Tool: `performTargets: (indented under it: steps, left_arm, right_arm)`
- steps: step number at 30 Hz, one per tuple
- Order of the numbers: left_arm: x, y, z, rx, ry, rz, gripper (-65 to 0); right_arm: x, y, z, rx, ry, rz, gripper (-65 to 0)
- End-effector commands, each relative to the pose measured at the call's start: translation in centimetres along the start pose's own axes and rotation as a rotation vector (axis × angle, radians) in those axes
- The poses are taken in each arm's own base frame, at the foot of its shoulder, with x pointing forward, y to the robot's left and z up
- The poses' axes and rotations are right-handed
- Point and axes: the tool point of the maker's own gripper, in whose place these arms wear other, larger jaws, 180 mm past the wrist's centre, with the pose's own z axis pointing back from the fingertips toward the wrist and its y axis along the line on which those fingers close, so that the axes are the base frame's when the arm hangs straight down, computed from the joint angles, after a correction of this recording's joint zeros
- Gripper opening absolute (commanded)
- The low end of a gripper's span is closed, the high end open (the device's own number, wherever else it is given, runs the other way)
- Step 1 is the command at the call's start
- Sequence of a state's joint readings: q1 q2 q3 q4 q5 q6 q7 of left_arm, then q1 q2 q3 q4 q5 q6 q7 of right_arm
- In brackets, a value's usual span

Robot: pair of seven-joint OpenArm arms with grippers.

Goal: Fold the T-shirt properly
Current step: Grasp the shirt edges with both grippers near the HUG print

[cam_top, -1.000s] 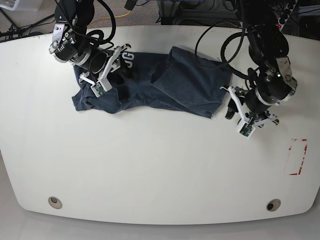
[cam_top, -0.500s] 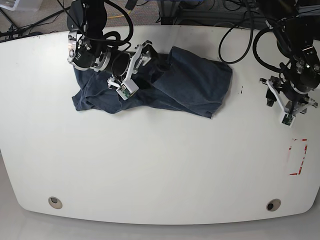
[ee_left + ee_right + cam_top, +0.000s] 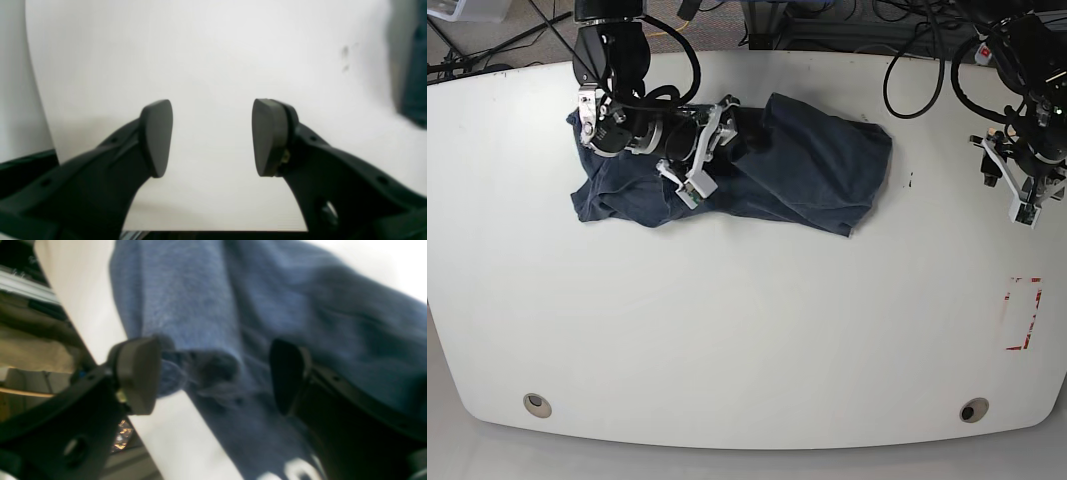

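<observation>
T-shirt (image 3: 767, 170) lies bunched in a rumpled band across the far half of the table (image 3: 747, 340), roughly 11 to 1 o'clock from where I stand, not flat, one flap doubled over near its middle; bits of white lettering just show at the bottom of the right wrist view. Right gripper (image 3: 710, 147) sits over the shirt's middle-left, around 11 o'clock, jaws spread wide with a small lump of blue fabric between the pads but not pinched, so it reads as released, likely lining up on a fold or hem to pull the cloth out. Left gripper (image 3: 1025, 195) hangs well apart from the shirt at 2 o'clock near the table's edge, jaws parted, empty, only bare white tabletop between its pads (image 3: 156, 136); looks parked clear of the cloth. Red tape marking (image 3: 1024, 313) at 3 o'clock, untouched. Folding barely begun by my judgement; the shirt needs spreading first.
</observation>
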State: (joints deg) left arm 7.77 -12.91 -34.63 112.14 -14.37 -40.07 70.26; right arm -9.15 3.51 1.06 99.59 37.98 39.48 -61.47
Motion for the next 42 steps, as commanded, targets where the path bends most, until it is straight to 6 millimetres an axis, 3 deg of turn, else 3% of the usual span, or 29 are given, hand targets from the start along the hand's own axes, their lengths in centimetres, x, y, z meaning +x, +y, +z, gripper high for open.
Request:
performTargets:
  steps: [1,5,6,20,25,27,33,36,42]
  left_arm:
    - [0.9,1.1,0.7,0.034,-0.04,0.001,-29.9]
    - [0.4,1.9,1.0,0.053,-0.034,0.022,-29.9]
    - [0.0,1.9,1.0,0.053,-0.025,0.022,-29.9]
    - [-2.6,0.6,1.0,0.023,0.043,0.009,-29.9]
    - [-2.3,-0.3,0.7,-0.001,0.041,-0.016,-29.9]
    - [-1.9,-0.8,0.6,-0.013,0.036,-0.03,-29.9]
    - [-0.4,-2.8,0.1,-0.063,0.011,-0.086,-29.9]
    - [1.3,-4.0,-0.2,-0.088,-0.024,-0.122,-29.9]
    - [4.9,-6.3,-0.7,-0.132,-0.117,-0.1,-29.9]
  right_arm:
    - [1.9,0.6,0.2,0.022,-0.068,0.021,-38.0]
    - [3.2,0.7,0.1,0.022,-0.095,0.039,-63.9]
    - [3.7,0.7,0.2,0.023,-0.105,0.048,-65.0]
    - [8.4,-1.9,3.7,-0.079,-0.138,0.243,-64.4]
    - [7.9,-3.9,3.5,-0.097,-0.085,0.225,-63.9]
    - [7.0,-4.9,3.2,-0.101,-0.038,0.2,-59.8]
    - [5.1,-6.4,3.9,-0.126,0.02,0.173,-27.9]
    - [5.6,-6.2,5.3,-0.159,0.011,0.227,-17.1]
    - [7.2,-3.9,7.4,-0.19,-0.062,0.312,-17.3]
